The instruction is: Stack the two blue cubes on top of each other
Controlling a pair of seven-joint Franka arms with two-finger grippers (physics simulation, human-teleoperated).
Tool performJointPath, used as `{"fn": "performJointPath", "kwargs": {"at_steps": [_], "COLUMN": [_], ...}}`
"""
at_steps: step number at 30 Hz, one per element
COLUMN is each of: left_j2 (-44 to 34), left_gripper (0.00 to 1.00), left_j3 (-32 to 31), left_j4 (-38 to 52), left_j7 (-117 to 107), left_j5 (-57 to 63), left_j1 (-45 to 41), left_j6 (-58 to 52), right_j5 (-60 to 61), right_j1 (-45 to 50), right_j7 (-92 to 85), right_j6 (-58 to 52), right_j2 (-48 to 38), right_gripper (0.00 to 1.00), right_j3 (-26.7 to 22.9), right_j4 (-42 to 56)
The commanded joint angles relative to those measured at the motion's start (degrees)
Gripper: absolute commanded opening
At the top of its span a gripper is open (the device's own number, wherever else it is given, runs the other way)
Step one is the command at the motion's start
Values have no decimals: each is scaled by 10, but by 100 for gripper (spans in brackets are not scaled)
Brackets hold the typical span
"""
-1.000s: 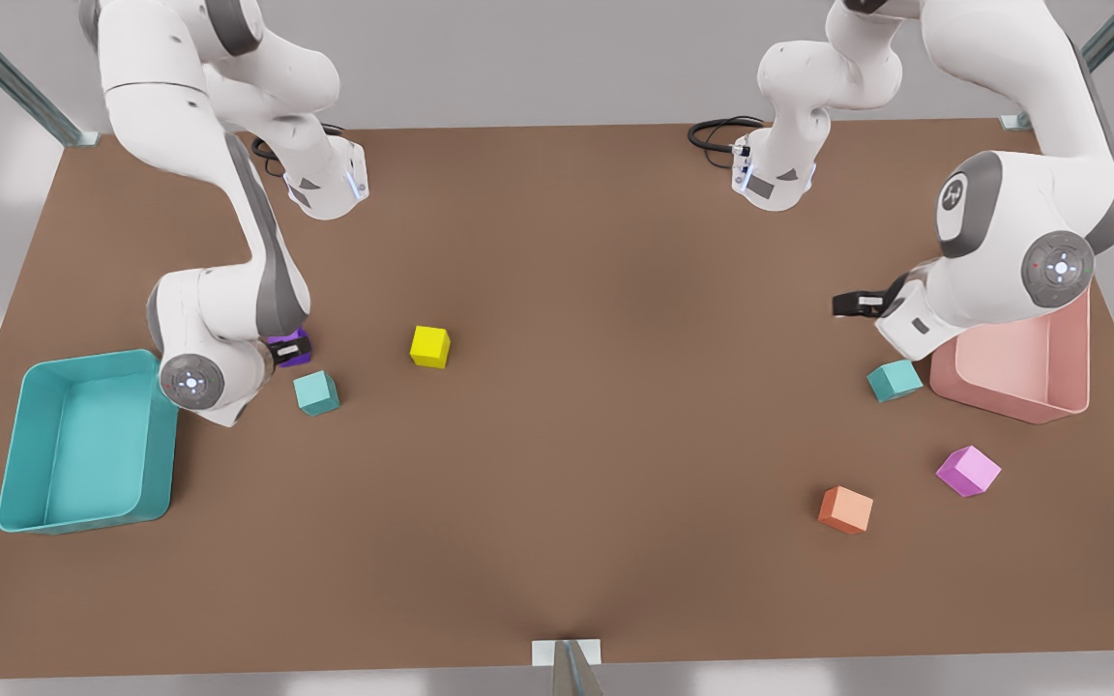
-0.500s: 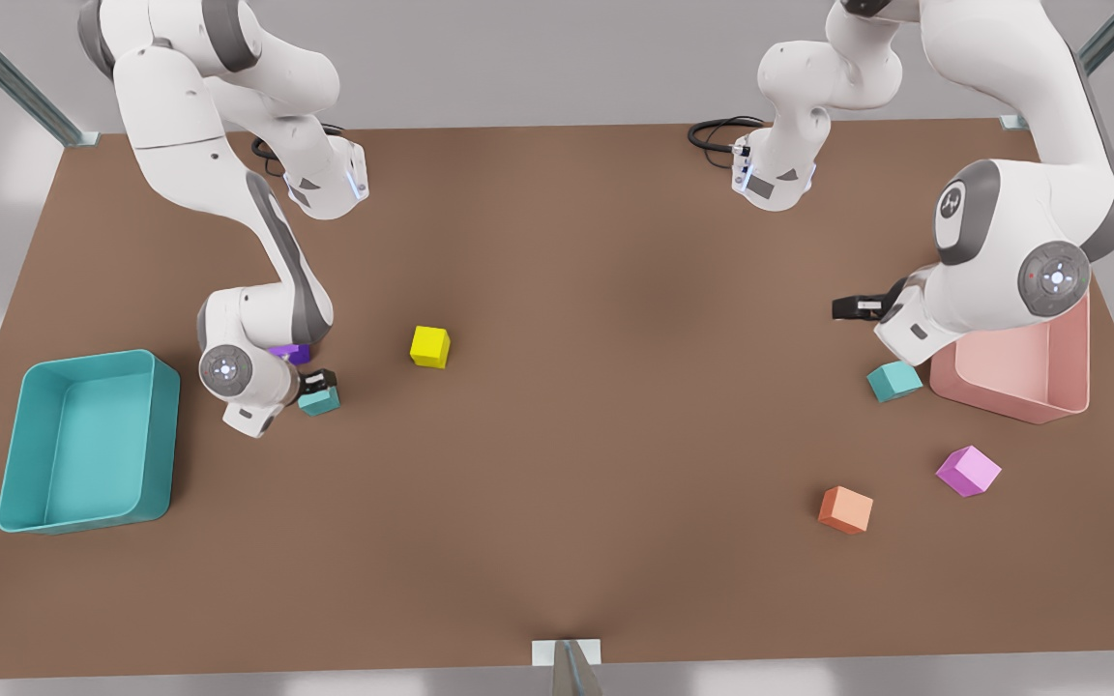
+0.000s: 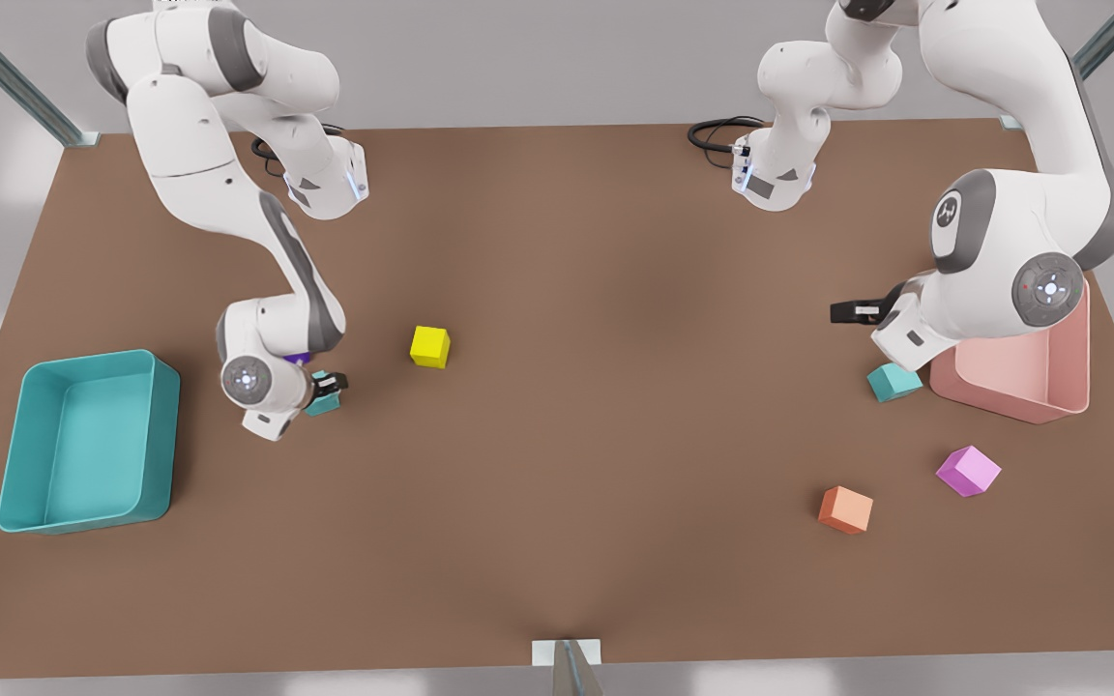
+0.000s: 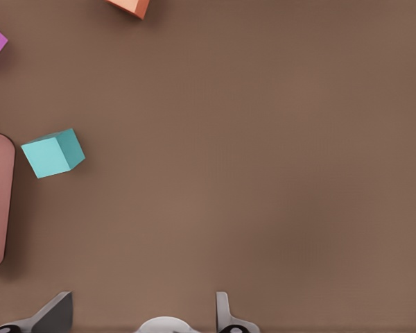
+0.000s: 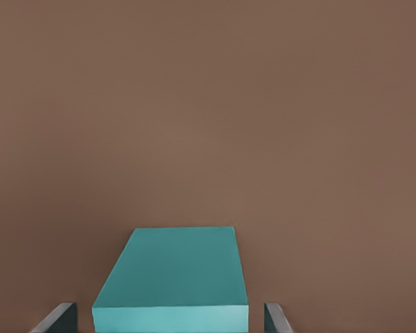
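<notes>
Cube [image 5: 172, 277] between R gripper's [image 5: 170, 316] spread jaws (not gripped).
Next: close, lift; L gripper [image 4: 142, 313] waits, jaws apart.

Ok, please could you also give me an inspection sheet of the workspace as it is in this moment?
Surface: brown table, no spills or marks seen.
Job's things: near blue cube on the table; far blue cube beside the pink bin; not stacked.
Clutter: yellow cube, orange cube, pink cube, purple cube partly hidden, teal bin.
Grippers: right gripper jaws open, either side of the near blue cube; left gripper open, above bare table.
Cables: black cable at an arm base.
Surroundings: metal frame post, grey wall.
</notes>
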Motion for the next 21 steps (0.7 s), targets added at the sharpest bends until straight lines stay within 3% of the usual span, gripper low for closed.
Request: {"fn": "performJointPath", "kwargs": {"at_steps": [1, 8, 9, 10, 11, 13, 17, 21], "left_j2": [-1, 3, 3, 3, 3, 3, 3, 71], "left_gripper": [100, 100, 100, 100, 100, 100, 100, 100], "left_j3": [0, 0, 0, -1, 0, 0, -1, 3], "left_j4": [0, 0, 0, 0, 0, 0, 1, 49], "left_j7": [-2, -3, -3, -3, -3, -3, -3, -5], "left_j5": [0, 0, 0, 0, 0, 0, 1, 5], "left_j1": [0, -1, -1, -1, -1, -1, 0, 23], "left_j6": [0, -1, -1, -1, -1, -1, 0, 11], "right_j5": [1, 0, 0, -1, -3, -1, 53, 100], "right_j1": [1, 0, -1, -1, -1, -5, 24, 224], "right_j7": [-8, -8, -8, -9, -10, -33, -4, 458], "right_j6": [4, 6, 6, 5, 3, -1, -137, -158], "right_j2": [7, 15, 17, 17, 17, 12, -2, 64], "right_gripper": [100, 100, 89, 67, 56, 55, 55, 55], "right_j3": [0, 0, 0, 0, 0, 1, 41, 43], "right_j4": [0, -7, -7, -3, -1, 14, 156, 321]}}
